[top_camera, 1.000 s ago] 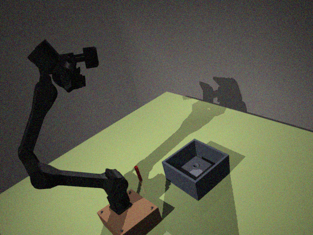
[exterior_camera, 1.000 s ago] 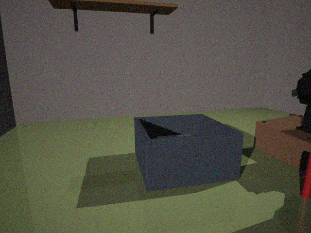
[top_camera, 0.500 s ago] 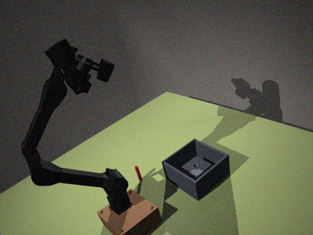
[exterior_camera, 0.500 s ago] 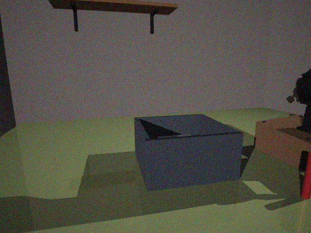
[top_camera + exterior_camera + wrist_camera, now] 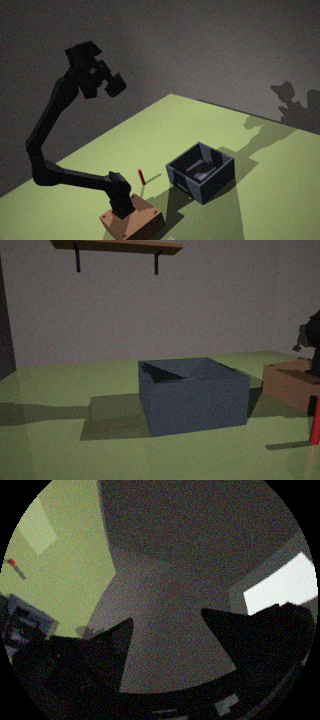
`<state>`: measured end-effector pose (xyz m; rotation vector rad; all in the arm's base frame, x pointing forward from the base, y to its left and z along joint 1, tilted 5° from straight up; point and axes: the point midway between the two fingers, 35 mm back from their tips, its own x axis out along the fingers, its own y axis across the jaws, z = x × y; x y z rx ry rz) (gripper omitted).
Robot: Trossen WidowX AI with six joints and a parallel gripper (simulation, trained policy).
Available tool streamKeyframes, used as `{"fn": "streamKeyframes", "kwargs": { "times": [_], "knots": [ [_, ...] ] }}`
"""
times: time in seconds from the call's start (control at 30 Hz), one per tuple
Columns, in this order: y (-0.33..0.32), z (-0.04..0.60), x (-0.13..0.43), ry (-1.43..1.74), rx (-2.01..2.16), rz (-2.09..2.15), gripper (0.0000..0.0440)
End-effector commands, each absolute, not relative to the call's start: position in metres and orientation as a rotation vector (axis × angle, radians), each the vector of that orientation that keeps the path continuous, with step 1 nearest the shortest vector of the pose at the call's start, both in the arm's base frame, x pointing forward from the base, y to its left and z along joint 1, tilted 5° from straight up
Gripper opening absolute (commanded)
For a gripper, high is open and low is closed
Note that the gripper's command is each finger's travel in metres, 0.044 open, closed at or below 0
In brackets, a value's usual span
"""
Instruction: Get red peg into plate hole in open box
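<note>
The fingers point(image 5: 101, 92) are spread wide, with nothing held, high above the bench point(image 5: 144, 134) point(image 5: 77, 457) point(image 5: 75, 580). To their right, the red peg point(image 5: 141, 177) point(image 5: 315, 422) point(image 5: 11, 562) is stood upright on the bench, between the arm's brown base point(image 5: 144, 214) point(image 5: 284, 387) and the open box point(image 5: 217, 178) point(image 5: 199, 405) point(image 5: 50, 625). Neither grasp nor insertion has been achieved; lifting, lowering and seating are all left. The box's walls must be cleared, and its floor is partly shadowed.
</note>
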<state>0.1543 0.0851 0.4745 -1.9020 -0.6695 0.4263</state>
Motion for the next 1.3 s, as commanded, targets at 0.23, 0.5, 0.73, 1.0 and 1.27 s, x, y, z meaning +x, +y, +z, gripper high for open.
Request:
{"fn": "streamKeyframes", "kwargs": {
  "times": [0.23,0.5,0.73,1.0,1.27],
  "knots": [
    [0.072,0.442,0.180,-0.410,-1.609,0.546,0.0440],
    [0.064,0.416,0.194,-0.225,-1.392,0.607,0.0440],
    [0.058,0.391,0.204,-0.061,-1.201,0.644,0.0440],
    [0.053,0.363,0.211,0.127,-0.982,0.667,0.0440],
    [0.049,0.334,0.215,0.316,-0.764,0.668,0.0440]
  ]
}}
